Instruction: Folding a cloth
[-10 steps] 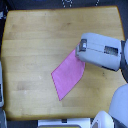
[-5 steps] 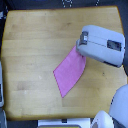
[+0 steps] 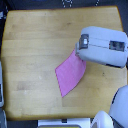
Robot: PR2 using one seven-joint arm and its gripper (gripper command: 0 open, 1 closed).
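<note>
I see the thin pink-magenta four-sided cloth (image 3: 70, 74) lying flat and unfolded on the pale wooden tabletop (image 3: 35, 45), a little toward the exterior view's right of centre. Its long axis runs on a diagonal, from a lower corner near the table's near edge up to an upper corner that disappears under the robot's bulky white-and-grey arm housing (image 3: 102, 46). That housing covers the gripper, so I cannot tell whether the fingers are spread, closed or already pinching fabric. From the arm, the cloth stretches away down and to the exterior view's left. I judge any fold must carry that upper corner along this diagonal.
</note>
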